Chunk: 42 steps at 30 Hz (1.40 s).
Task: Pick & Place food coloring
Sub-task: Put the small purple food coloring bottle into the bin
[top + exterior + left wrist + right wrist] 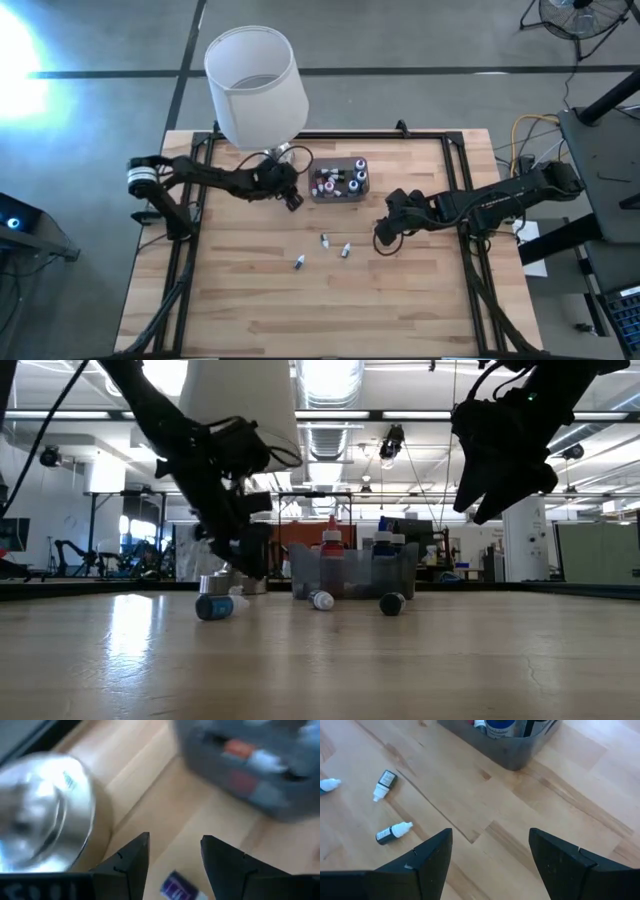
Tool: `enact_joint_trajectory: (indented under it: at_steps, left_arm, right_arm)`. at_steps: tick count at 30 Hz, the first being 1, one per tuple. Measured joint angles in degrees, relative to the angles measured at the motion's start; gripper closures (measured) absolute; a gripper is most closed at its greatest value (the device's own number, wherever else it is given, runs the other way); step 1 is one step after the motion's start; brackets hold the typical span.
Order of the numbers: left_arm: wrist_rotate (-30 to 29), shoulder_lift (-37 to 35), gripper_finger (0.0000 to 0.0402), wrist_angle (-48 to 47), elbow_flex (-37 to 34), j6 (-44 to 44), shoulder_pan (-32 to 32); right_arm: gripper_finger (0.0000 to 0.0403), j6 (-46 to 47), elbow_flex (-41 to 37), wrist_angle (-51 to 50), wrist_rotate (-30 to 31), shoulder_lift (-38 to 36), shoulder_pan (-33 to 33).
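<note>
Left gripper (292, 200) just beside grey box (340, 183), lamp base (40, 815) close on its other side; jaws parted, small purple-labelled bottle (176, 887) between its fingers, not clamped. Right gripper (380, 240) spread wide, empty, raised; three loose bottles (324, 241) ahead on table. Risk: left closing off-centre squirts bottle out; elbow swing knocks lamp.

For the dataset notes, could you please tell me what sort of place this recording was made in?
Most likely a robotics lab or workshop. A butcher-block table stands on a bare concrete floor; the low view shows ceiling light strips and equipment stands behind it, and a floor fan stands nearby.
</note>
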Motion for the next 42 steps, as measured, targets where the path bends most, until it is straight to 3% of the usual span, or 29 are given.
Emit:
enact_joint_trajectory:
  at_steps: [6,9,12,15,26,35,42]
  left_arm:
    - [-3.5,-1.4,0.0243,-7.3,1.6,-15.9,-0.9]
    - [-6.8,-3.3,0.0243,-15.4,4.4,-24.3,-2.1]
    - [-4.1,-4.2,0.0243,-23.6,5.5,-39.3,-2.1]
    - [0.6,-4.1,0.0243,-23.3,5.1,-47.4,-2.3]
    - [0.6,1.0,0.0243,-18.9,6.0,-48.7,-1.6]
    - [-0.3,6.7,0.0244,-20.8,7.9,-47.8,-1.7]
    - [-0.2,6.2,0.0309,-24.7,8.6,-41.8,-1.8]
  right_arm:
    - [0.0147,0.3,0.0,-0.4,0.0,0.0,0.0]
    - [0.0147,0.2,0.0,-0.4,0.0,0.0,0.0]
    - [0.0147,0.1,0.0,-0.4,0.3,0.0,0.0]
    - [0.0147,0.0,0.0,-0.3,0.7,0.0,0.0]
    - [0.0147,-2.3,0.0,-0.4,1.9,0.0,0.0]
    - [0.0147,-3.1,0.0,-2.1,1.9,0.0,0.0]
    - [0.0147,-3.2,0.0,-2.6,1.9,0.0,0.0]
